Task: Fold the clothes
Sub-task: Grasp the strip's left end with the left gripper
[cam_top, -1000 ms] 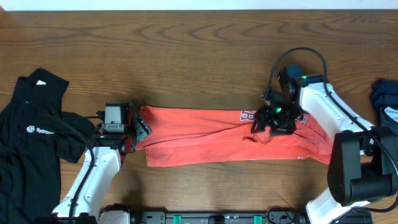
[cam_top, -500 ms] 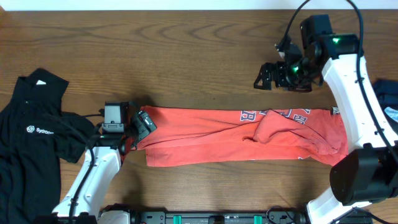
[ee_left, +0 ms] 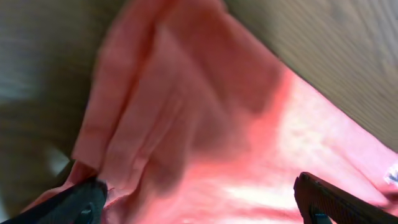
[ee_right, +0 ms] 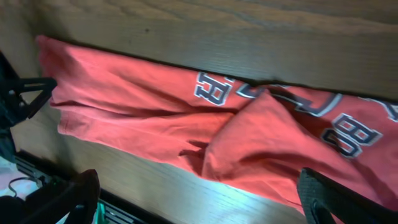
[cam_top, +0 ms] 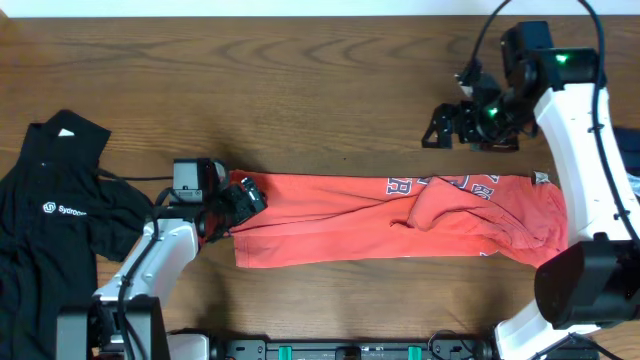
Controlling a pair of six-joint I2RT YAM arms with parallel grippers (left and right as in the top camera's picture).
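Lifting off the red shirt (cam_top: 330, 215), the right gripper (cam_top: 436, 128) now hangs wide and empty at far right. The left gripper (cam_top: 250, 195), also wide, has edged onto the left end of the shirt, which lies stretched across near centre. Crosswise fold judged pending.

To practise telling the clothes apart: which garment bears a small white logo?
The black shirt at far left; the coral-red T-shirt shows large lettering instead.

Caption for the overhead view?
Left gripper open at the end of a lengthwise-folded coral-red T-shirt; right gripper open over the wooden table.
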